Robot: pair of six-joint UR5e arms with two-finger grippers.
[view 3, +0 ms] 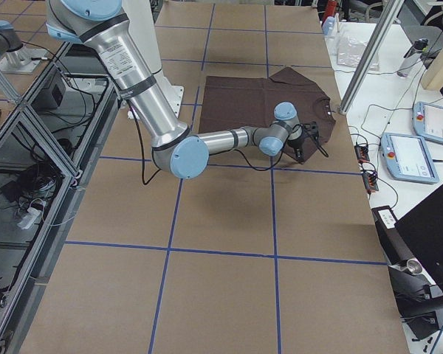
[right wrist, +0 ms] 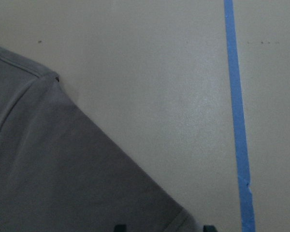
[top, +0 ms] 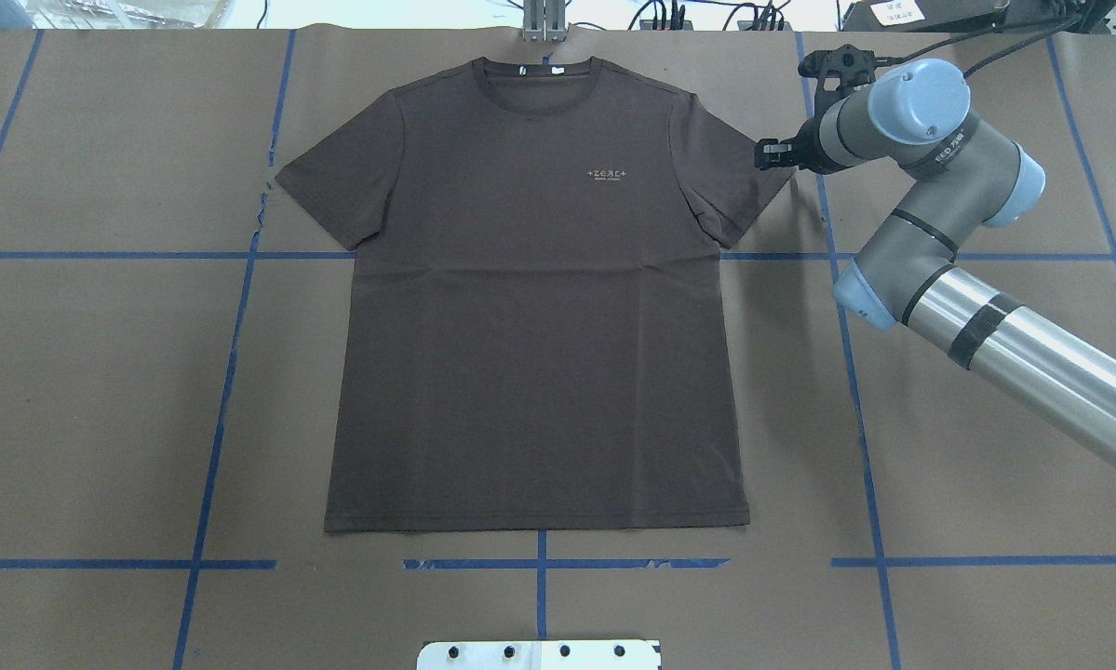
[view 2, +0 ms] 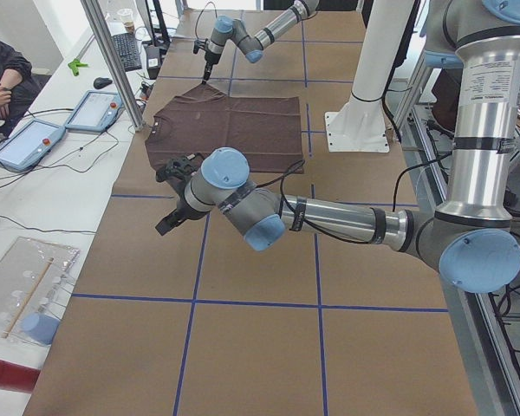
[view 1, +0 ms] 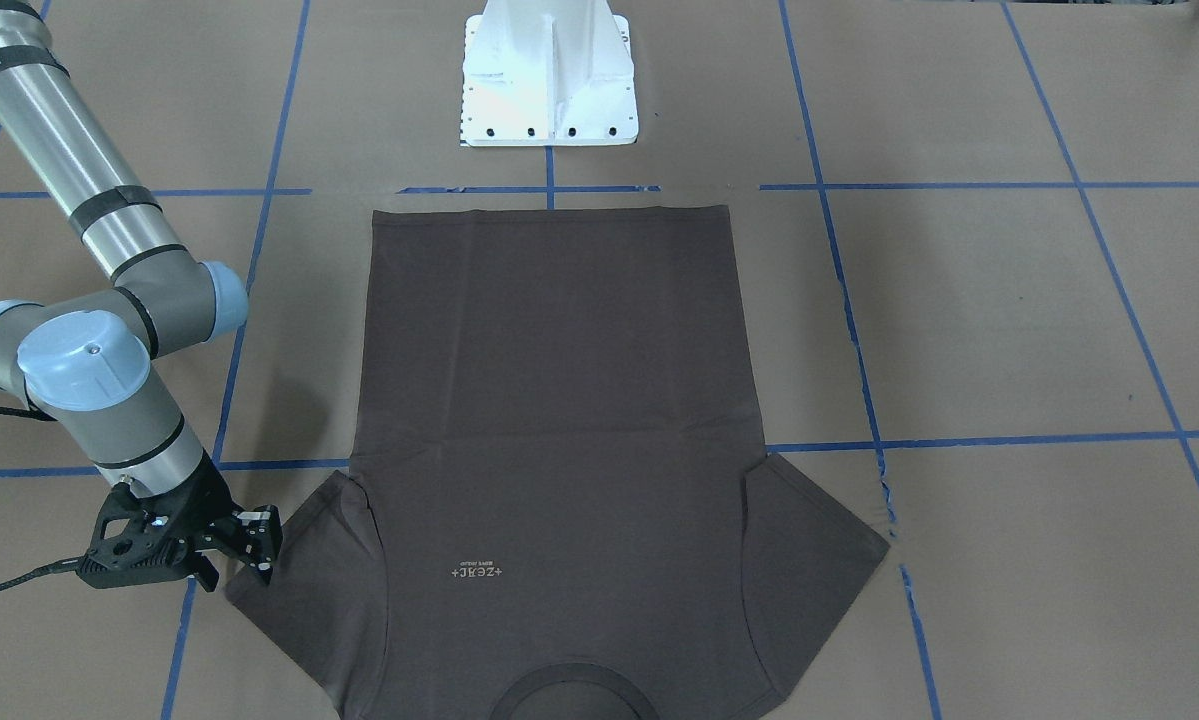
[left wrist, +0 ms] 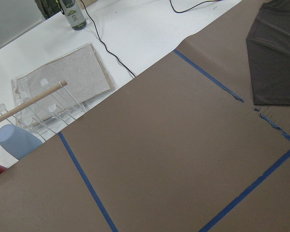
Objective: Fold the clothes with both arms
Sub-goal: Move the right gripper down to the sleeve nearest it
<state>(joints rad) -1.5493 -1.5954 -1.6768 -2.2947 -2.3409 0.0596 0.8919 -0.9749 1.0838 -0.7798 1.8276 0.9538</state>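
Grey-brown T-shirt [top: 534, 326] lies flat on the papered table [top: 101, 372]; seen from overhead, the right gripper [right wrist: 164, 228] at its two o'clock, fingers spread astride the sleeve tip; left gripper [view 2: 175, 195], empty, how far open impossible to tell

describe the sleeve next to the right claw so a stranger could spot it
On the brown paper-covered table lies one dark grey-brown T-shirt, spread flat, collar away from the robot. The sleeve is the one on the robot's right, on the logo side, its corner by the right claw; the other sleeve has no claw beside it.
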